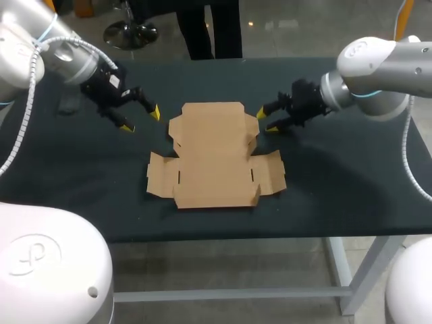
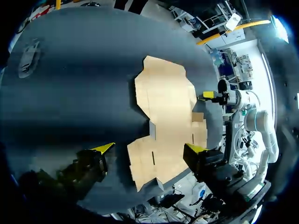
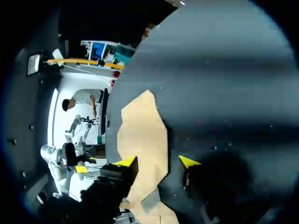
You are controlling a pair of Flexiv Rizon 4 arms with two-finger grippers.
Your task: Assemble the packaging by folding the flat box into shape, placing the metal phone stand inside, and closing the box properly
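Box [image 1: 214, 156]: flat and unfolded, centre of the head view, lying on the bench [image 1: 351, 196]. Some flaps look slightly raised. By my reading the folding has not started.

Left tool [image 1: 142, 119]: fingers spread, holding nothing. It sits upper left of the box, near its far left corner and apart from it. In the left wrist view the box lies ahead of and under the spread fingers.

Right tool [image 1: 266, 120]: fingers spread, empty. It is just beside the box's upper right corner; I cannot tell whether it touches. In the right wrist view the box edge runs ahead between the fingers.

Stand [image 2: 29, 59]: a small grey piece, probably the stand, too small to confirm. It lies well apart from the box. In the head view it would be at the bench's upper left, close under the left arm.

Risks, as I judge them:
- The card is thin and lies mostly flush on the bench. A tip may ride over the edge instead of under it, so the panel never lifts.
- A push from one side only could slide or turn the whole sheet, since nothing pins it.
- Uneven pressure from the two tools could bend the card off its creases.
- The left arm swinging back could knock the stand.
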